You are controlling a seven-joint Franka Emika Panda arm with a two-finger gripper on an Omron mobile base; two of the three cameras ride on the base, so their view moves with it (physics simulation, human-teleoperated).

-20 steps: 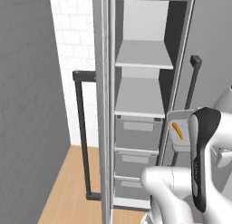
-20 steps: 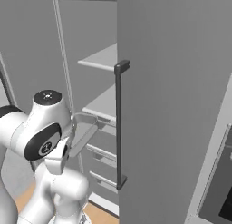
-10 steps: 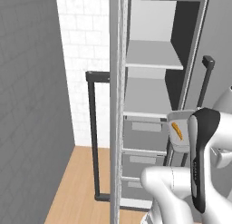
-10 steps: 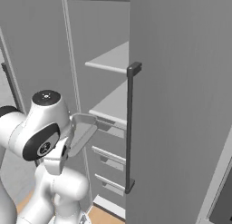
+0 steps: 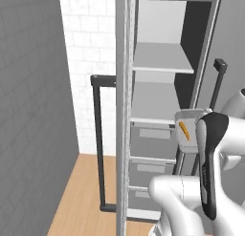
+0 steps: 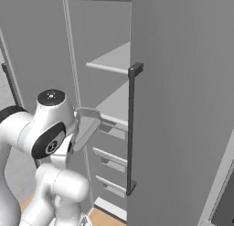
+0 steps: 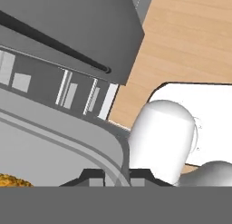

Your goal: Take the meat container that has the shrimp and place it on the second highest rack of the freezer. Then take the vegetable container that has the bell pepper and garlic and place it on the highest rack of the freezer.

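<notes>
My gripper [image 7: 117, 175] is shut on the rim of the clear meat container [image 7: 86, 143], and the orange shrimp [image 7: 11, 180] lies inside it at the lower left. In the left base view the container [image 5: 190, 116] with its shrimp [image 5: 184, 131] is held up in front of the open freezer, at about the height of the second highest rack [image 5: 154, 111]. The highest rack [image 5: 162, 63] is bare. From the right the container [image 6: 87, 128] hangs tilted just left of the racks [image 6: 114, 106]. The vegetable container is out of view.
The freezer's left door edge [image 5: 123, 111] and its dark handle [image 5: 98, 139] stand close on the left. A tall right door with a dark handle [image 6: 132, 129] fills the right side. Drawers [image 5: 152, 151] sit below the racks. Wooden floor [image 5: 81, 192] lies at the lower left.
The whole picture has shifted: the base has driven, and the freezer now stands further right. The container stays gripped in front of the arm.
</notes>
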